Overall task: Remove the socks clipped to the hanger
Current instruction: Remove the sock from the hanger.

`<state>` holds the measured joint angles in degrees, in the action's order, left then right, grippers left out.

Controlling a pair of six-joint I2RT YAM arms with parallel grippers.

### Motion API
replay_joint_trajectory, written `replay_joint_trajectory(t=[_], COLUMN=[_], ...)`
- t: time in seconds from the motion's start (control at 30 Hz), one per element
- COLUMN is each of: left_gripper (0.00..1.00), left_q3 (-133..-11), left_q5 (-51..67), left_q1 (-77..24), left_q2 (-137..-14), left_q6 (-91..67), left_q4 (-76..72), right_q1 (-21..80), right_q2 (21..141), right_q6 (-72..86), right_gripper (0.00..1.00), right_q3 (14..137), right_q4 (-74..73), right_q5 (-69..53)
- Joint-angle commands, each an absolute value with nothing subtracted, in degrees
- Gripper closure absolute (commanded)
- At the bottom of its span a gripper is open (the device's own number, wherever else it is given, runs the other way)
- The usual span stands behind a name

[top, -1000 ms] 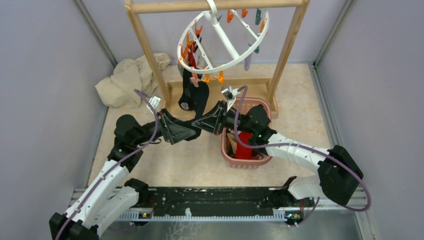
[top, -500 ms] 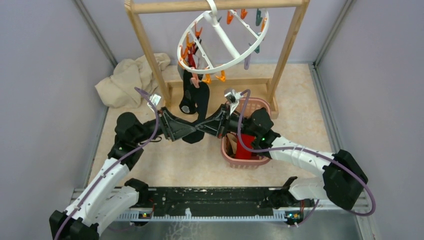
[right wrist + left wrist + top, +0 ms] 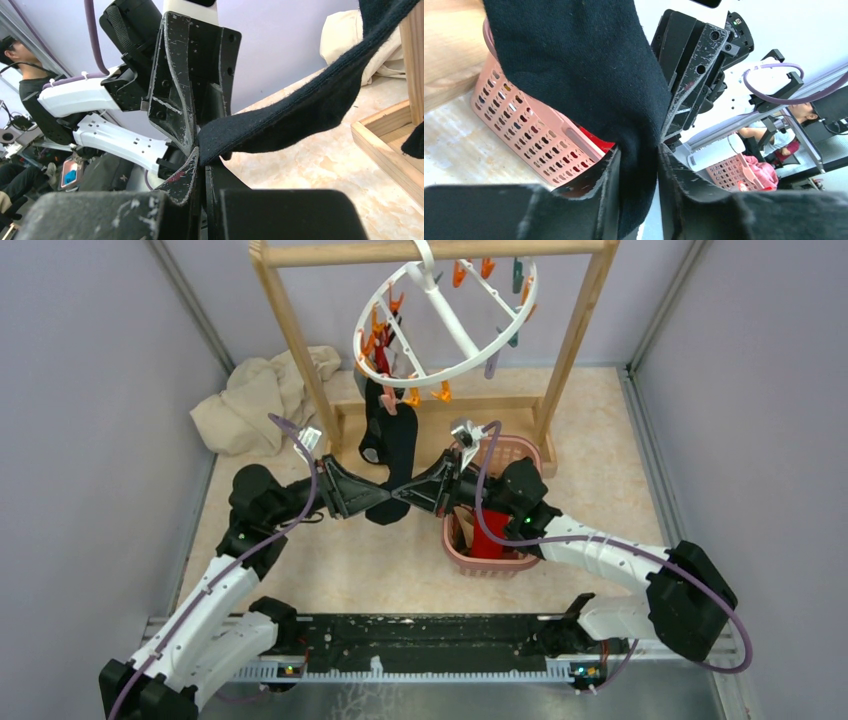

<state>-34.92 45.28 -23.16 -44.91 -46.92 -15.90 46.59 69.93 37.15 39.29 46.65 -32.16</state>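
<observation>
A black knitted sock hangs from a clip at the seven o'clock edge of the round white plastic hanger, which is hooked on a wooden rack frame. Its free lower end is grasped by the right tool only. The right tool is clenched on a fold, and the left tool is closing onto it from nine o'clock, with pads on either side. The fabric is judged light, soft and stretchy, so it can be expected to lengthen before the clip yields. A hold nearer the clip, toward twelve o'clock on the sock, would be favoured. A pink lattice basket sits at four o'clock of the tools.
</observation>
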Motion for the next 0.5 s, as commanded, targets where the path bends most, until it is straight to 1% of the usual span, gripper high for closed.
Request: replay_joint_trajectory(t=[0.0, 0.03, 0.07, 0.2, 0.23, 0.33, 0.37, 0.4, 0.47], left_gripper=[0.7, 0.74, 0.76, 0.81, 0.82, 0.83, 0.84, 0.85, 0.86], left_q3=[-34.9, -34.9, -35.0, -35.8, -36.1, -37.2, -37.6, -38.1, -38.8], left_q5=[46.4, 46.3, 46.3, 45.8, 45.5, 43.8, 43.2, 42.7, 41.5], left_q1=[-23.5, -23.5, -23.5, -23.5, -23.5, -23.5, -23.5, -23.5, -23.6], left_q2=[-43.9, -43.8, -43.7, -43.3, -43.1, -42.8, -42.8, -42.9, -43.0], left_q6=[-46.9, -46.9, -46.8, -45.9, -45.4, -43.4, -42.7, -42.1, -40.9], left_q4=[-17.8, -17.7, -17.5, -15.8, -14.8, -11.4, -10.4, -9.2, -7.1], right_q1=[46.1, 46.1, 46.1, 46.1, 46.2, 46.1, 46.1, 46.1, 46.1], right_q2=[68.8, 68.9, 69.0, 69.3, 69.3, 68.5, 68.0, 67.5, 66.2], right_q6=[36.4, 36.5, 36.4, 36.1, 35.8, 34.2, 33.3, 32.2, 30.0], right_gripper=[1.0, 1.0, 1.0, 0.99, 0.94, 0.66, 0.56, 0.49, 0.41], right_q3=[40.7, 40.7, 40.6, 40.4, 40.5, 40.8, 41.4, 41.7, 42.6], right_q4=[49.1, 49.1, 49.0, 47.8, 47.1, 43.0, 39.1, 36.4, 30.4], right_q5=[-31.6, -31.6, -31.6, -31.3, -31.0, -29.3, -27.5, -26.7, -23.8])
